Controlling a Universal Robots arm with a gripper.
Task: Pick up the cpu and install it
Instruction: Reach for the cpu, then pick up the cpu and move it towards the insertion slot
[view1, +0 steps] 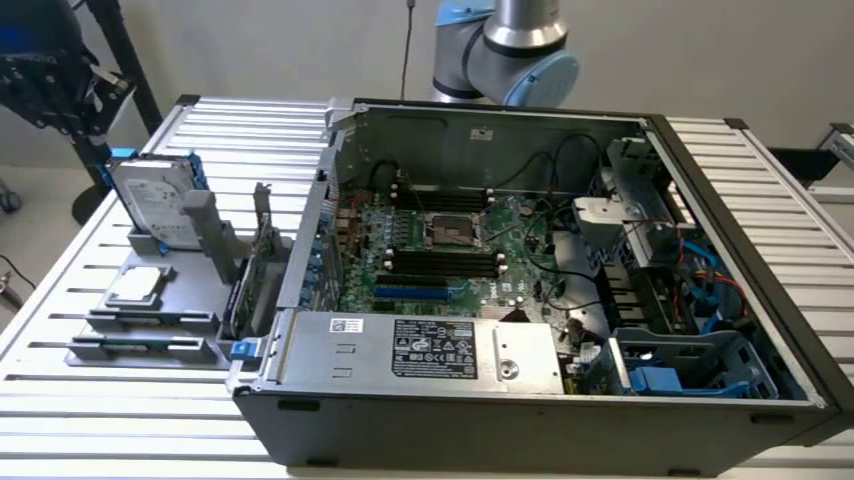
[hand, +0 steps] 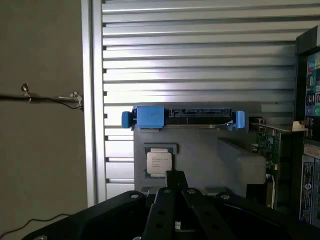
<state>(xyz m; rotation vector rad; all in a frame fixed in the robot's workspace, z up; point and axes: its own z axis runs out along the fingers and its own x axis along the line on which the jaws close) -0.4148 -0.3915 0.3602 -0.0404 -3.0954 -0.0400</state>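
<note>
The cpu (view1: 138, 287) lies flat, metal top up, in a square recess of the grey holder (hand: 200, 152). Its top is fully exposed in the exterior view. It is not installed.

The gripper (hand: 175, 176) hangs over the holder with its fingers brought together and nothing clamped between them. In the wrist view the closed tips line up with one edge of the cpu. They hang well above the holder.

Items on the holder:
- The hard drive (view1: 150, 198) with blue rails stands upright on edge at the holder's far end, just beyond the cpu recess.
- Two dark narrow strips (view1: 144, 333) lie flat at the holder's near end, on the opposite side of the cpu from the hard drive.
- A green expansion card (view1: 256, 285) stands on edge along the side of the holder that faces the computer case.

Items around the holder:
- The slatted metal table (view1: 120, 420) carries the holder.
- The open computer case (view1: 534, 430) lies just beside the holder, on the exterior view's right.
- The green board (view1: 461, 262) sits inside the case, well apart from the holder. Its black-framed socket (view1: 447, 232) is near the middle of the board.
- The arm (view1: 514, 50) shows beyond the far wall of the case, well apart from the holder.
</note>
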